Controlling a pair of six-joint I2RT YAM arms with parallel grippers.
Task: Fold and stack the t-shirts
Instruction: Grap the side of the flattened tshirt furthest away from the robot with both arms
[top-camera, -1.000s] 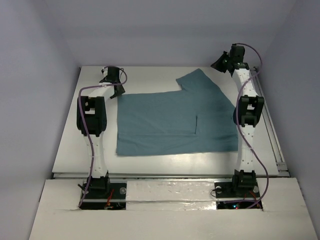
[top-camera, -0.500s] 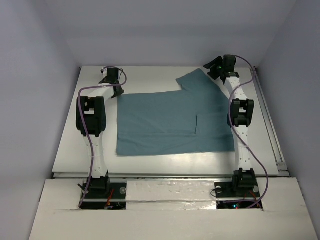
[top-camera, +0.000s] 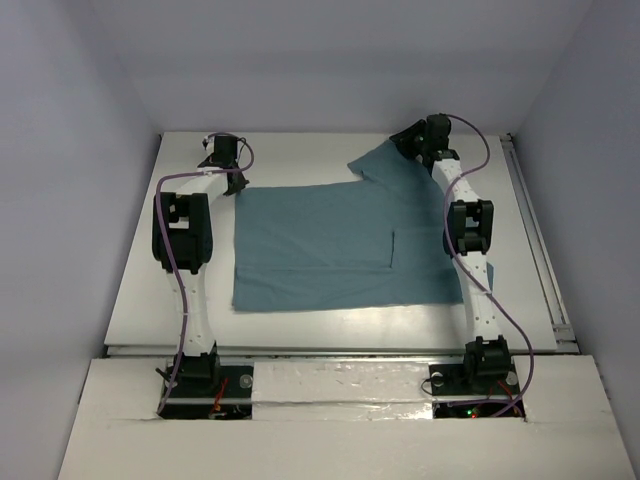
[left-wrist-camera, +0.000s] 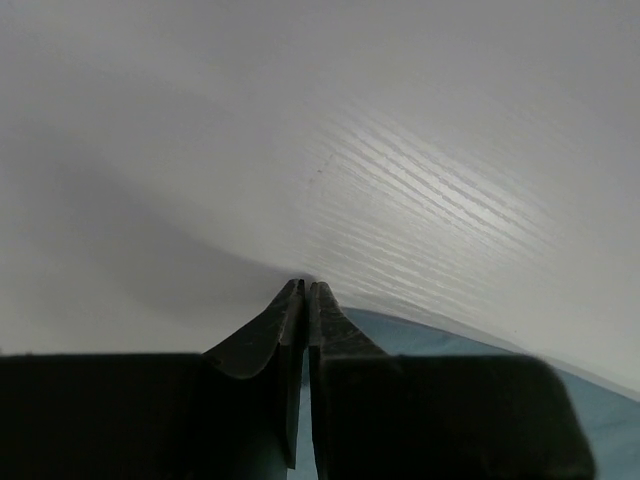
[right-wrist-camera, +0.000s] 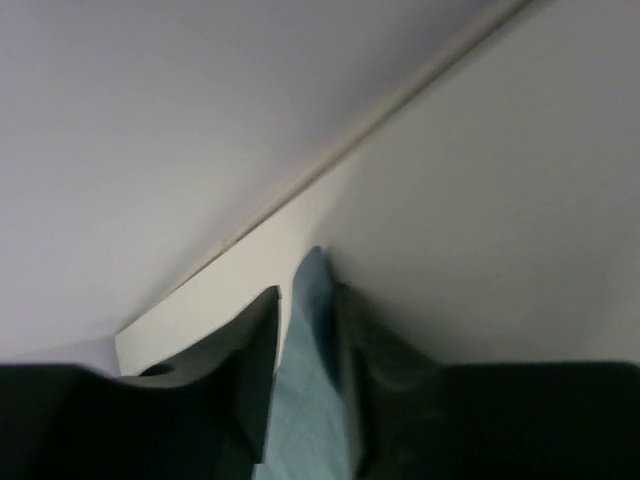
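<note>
**T-shirt met at both far corners**

The t-shirt (top-camera: 330, 250) is laid flat on the worktop (top-camera: 330, 330), its long axis set from 9 to 3 o'clock. The left fingers (left-wrist-camera: 265, 340) are clamped on its far-left corner, with the cloth spread toward 4 o'clock. The right fingers (right-wrist-camera: 250, 370) are held apart astride the sleeve (top-camera: 385, 165) at 1 o'clock.

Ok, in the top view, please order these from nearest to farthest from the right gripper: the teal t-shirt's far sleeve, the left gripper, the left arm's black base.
1. Teal t-shirt's far sleeve: far right, directly at the right gripper.
2. Left gripper: far left side.
3. Left arm's black base: near left side.
</note>
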